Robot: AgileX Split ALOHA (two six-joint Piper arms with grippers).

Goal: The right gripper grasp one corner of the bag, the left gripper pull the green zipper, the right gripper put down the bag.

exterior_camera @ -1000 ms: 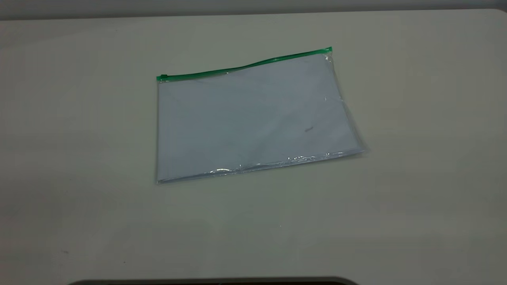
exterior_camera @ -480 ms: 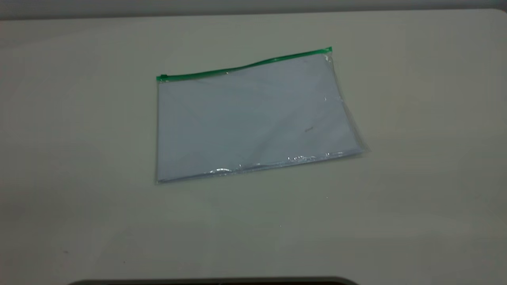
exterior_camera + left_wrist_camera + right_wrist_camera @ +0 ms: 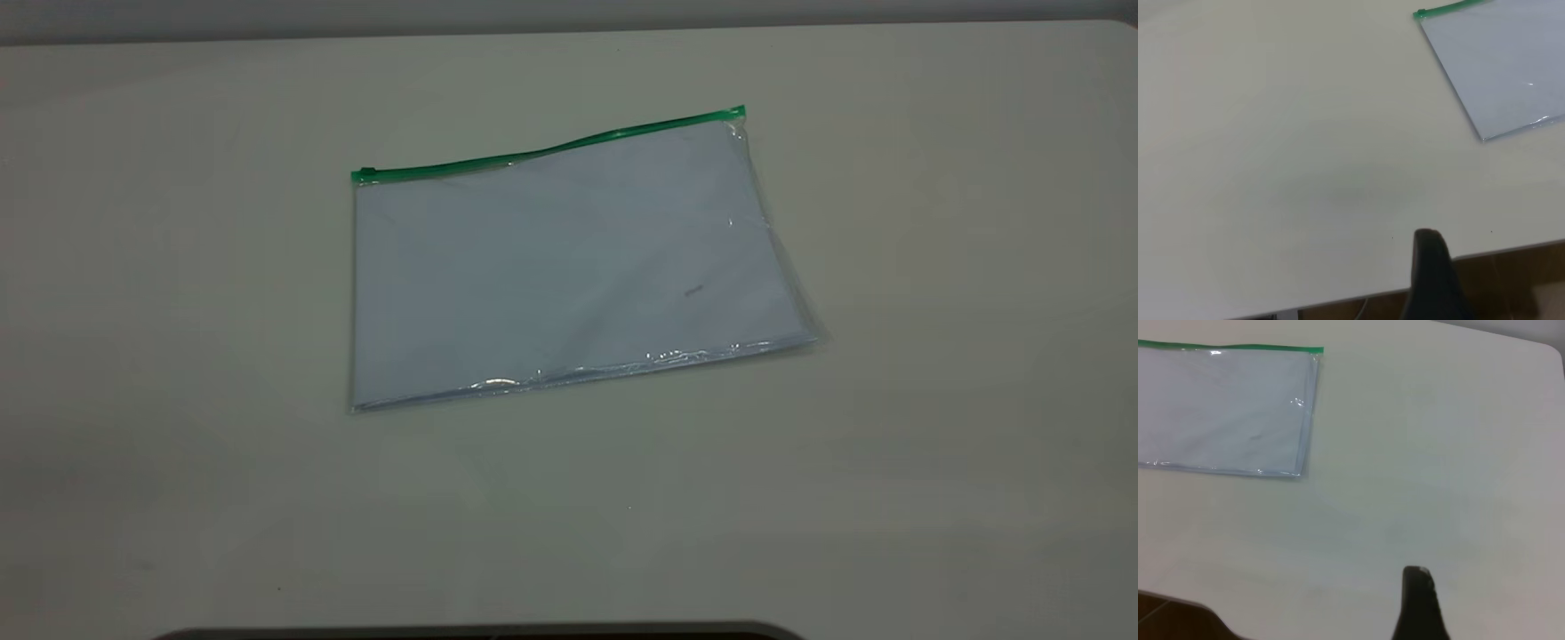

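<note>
The bag (image 3: 569,267) lies flat on the table, a clear pouch with white paper inside. The green zipper (image 3: 551,151) runs along its far long edge, with the slider tab (image 3: 366,172) at the left end. The corner of the bag (image 3: 740,112) at the strip's right end rests on the table. Neither arm shows in the exterior view. My left gripper (image 3: 1430,248) shows as a black tip above the table's near edge, far from the bag (image 3: 1505,73). My right gripper (image 3: 1417,583) shows as a black tip over bare table, well away from the bag (image 3: 1225,410) and its corner (image 3: 1318,351).
The pale table (image 3: 933,400) lies all around the bag. Its near edge (image 3: 1338,298) shows in the left wrist view, with brown floor beyond. The table's curved near edge shows at the bottom edge of the exterior view.
</note>
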